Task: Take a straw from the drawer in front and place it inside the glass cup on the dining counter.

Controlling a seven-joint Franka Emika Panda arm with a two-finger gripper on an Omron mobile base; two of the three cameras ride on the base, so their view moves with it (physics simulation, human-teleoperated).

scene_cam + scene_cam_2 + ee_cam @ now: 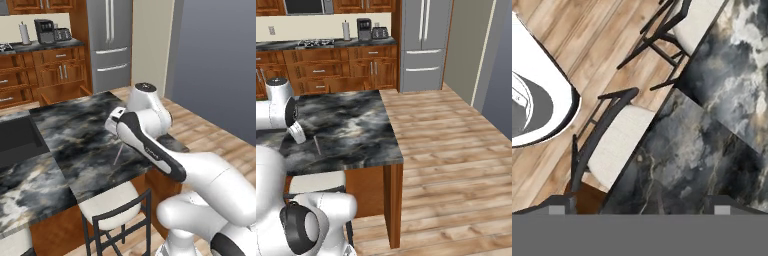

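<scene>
Straw [118,154] stood tilted on the desk [80,140] near its front edge, just below the end effector [643,207], long axis leaning; jaws wide open, empty. Cup wasn't discernible.

We see a glossy white robot arm [200,180] of rounded, bulbous segments, with black bands at its joints, a dark cap at twelve o'clock, and dark finger tips [559,205].
</scene>
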